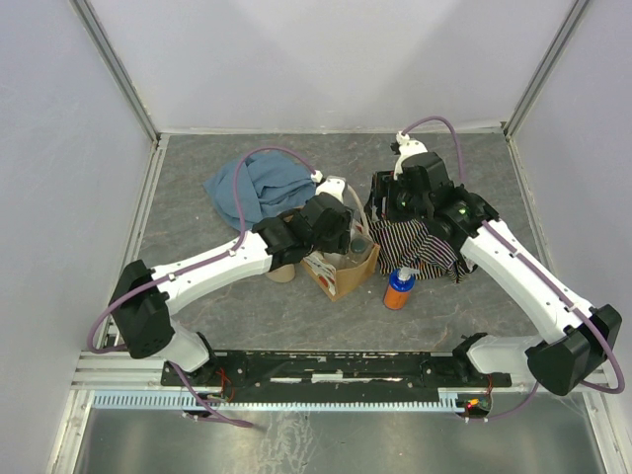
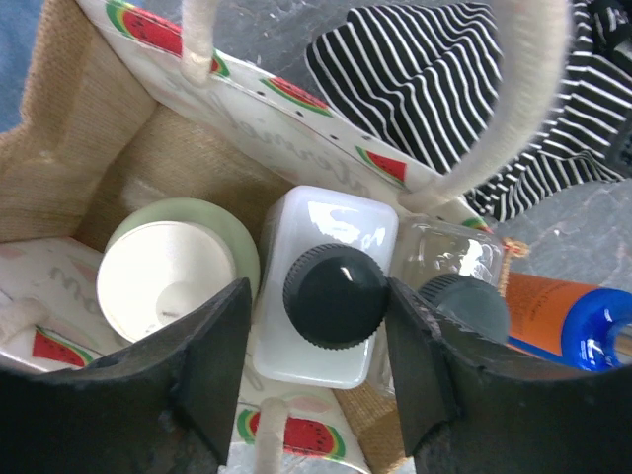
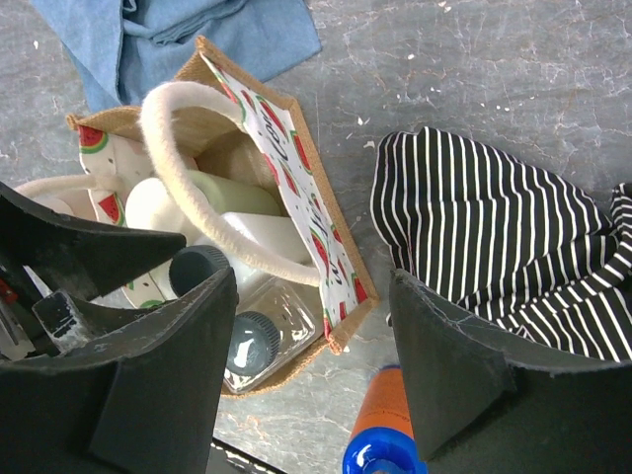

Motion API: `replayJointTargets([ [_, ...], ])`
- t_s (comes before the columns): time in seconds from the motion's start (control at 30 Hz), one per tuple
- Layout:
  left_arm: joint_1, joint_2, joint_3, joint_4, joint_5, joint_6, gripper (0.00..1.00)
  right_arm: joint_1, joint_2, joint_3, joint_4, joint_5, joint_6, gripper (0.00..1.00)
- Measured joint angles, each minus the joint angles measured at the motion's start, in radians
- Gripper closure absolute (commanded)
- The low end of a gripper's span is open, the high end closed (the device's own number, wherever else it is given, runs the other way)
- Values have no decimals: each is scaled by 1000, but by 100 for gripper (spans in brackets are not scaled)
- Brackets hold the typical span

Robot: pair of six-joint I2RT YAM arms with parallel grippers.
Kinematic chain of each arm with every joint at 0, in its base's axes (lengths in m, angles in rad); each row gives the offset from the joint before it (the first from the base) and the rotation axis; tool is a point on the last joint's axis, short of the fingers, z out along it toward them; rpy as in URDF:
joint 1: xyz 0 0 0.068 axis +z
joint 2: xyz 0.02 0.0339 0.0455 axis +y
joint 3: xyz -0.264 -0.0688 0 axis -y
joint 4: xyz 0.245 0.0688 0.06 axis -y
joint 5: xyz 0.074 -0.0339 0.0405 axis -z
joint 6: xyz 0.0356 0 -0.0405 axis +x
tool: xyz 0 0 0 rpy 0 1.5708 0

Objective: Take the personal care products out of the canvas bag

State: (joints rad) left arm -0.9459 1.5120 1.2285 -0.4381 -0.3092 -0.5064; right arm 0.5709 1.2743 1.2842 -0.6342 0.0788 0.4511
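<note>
A crumpled blue cloth lies farthest left on the tabletop. Next comes a beige bottle, standing outside and just beside the canvas bag, partly hidden under the left arm. The bag stands open with three containers in a row inside: a pale round cream-topped one, a white squarish bottle with a dark cap, and a clear bottle with a grey cap.

The left claw hangs right over the bag's mouth, spread wide and holding nothing. Its fingers flank the white bottle's cap without touching it. That bottle stands upright, its long axis running straight down from the claw, so the next move looks like a plain descent and a close. A rope handle arcs close by and could snag.

Right of the bag a blue-and-orange bottle stands on the tabletop, already out, near the striped cloth. The right claw hovers beyond the bag's right side, wide open and empty. The left arm is clearly nearer.
</note>
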Motion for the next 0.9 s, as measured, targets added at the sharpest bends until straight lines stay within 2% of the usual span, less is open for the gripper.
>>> replayJointTargets([
  [0.1, 0, -1, -6, -2, 12, 13, 26, 0, 0, 0, -13, -1, -4, 29],
  [0.43, 0, -18, -28, -36, 40, 46, 26, 0, 0, 0, -18, -30, -5, 29],
  [0.9, 0, -11, -43, 14, 78, 59, 36, -2, 56, 2, 18, -134, -34, 31],
])
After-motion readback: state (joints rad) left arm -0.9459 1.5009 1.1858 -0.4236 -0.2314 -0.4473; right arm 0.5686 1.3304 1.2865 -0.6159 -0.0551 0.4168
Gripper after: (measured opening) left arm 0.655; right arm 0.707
